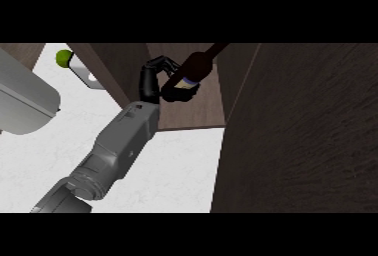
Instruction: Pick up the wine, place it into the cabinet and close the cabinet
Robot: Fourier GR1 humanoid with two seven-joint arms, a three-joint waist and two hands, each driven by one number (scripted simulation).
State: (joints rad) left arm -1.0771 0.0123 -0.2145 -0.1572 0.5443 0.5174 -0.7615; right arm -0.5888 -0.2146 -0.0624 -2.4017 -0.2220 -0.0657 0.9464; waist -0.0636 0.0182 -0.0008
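One hand (172, 93), the left, curls its fingers (156, 66) round the wine bottle (196, 64) at the cabinet (188, 115). Its label (186, 82) is unreadable.

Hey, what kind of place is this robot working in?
Most likely a kitchen. There is a white marbled counter and a dark wooden cabinet standing on it. The left hand is curled round a wine bottle at the cabinet. A rounded grey appliance sits at the left.

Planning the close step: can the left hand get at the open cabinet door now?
Probably not yet: the left hand has its fingers curled round the wine bottle. The open cabinet door is beside it, nothing between, so likely yes after release.
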